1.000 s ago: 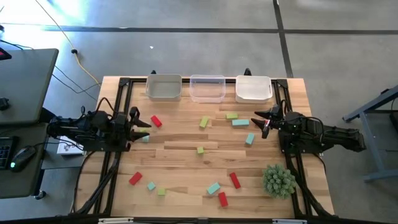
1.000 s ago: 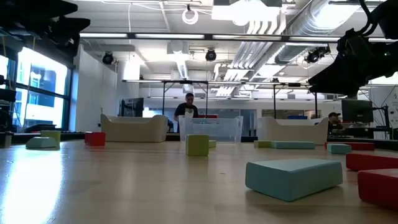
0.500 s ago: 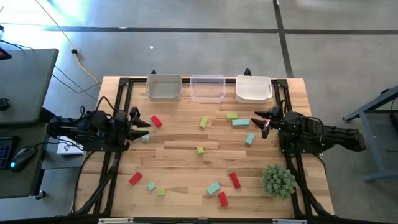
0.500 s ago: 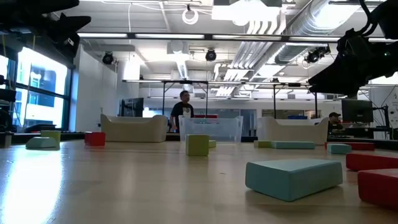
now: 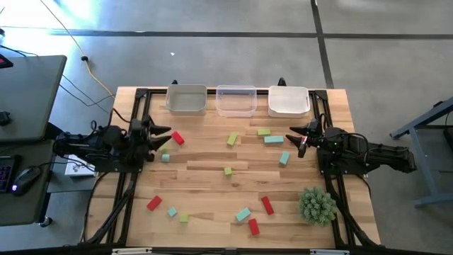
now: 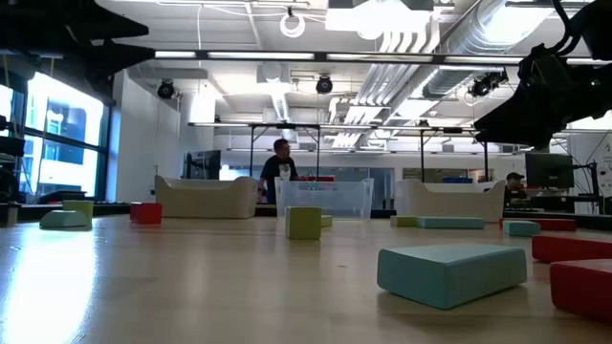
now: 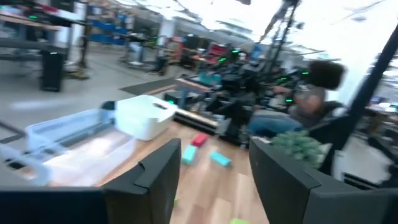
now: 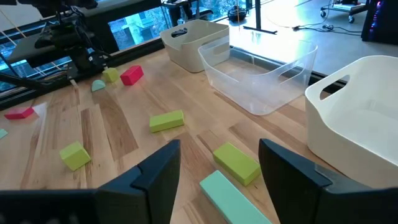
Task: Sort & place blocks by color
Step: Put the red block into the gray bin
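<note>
A: Where were the small red, yellow-green and teal blocks (image 5: 228, 171) seen?

B: They were found scattered loose over the pale wooden counter (image 5: 205, 191), none inside a bin. A red block (image 5: 178, 138) and a teal one (image 5: 165, 158) were seen near the left claw (image 5: 165, 138). Three open bins were lined along the far edge: a grey plastic bin (image 5: 187, 98) at left, a clear plastic bin (image 5: 236, 100) in the middle, a white plastic bin (image 5: 288, 100) at right.

A: How were the claws seen?

B: The left claw was held at the counter's left edge, fingers parted, nothing gripped. The right claw (image 5: 297, 139) was held at the right edge, fingers spread, likewise empty, with a yellow-green block (image 8: 236, 163) on the counter just ahead of it. A spiky green plant-like ball (image 5: 316, 205) was seen at the near right.
</note>
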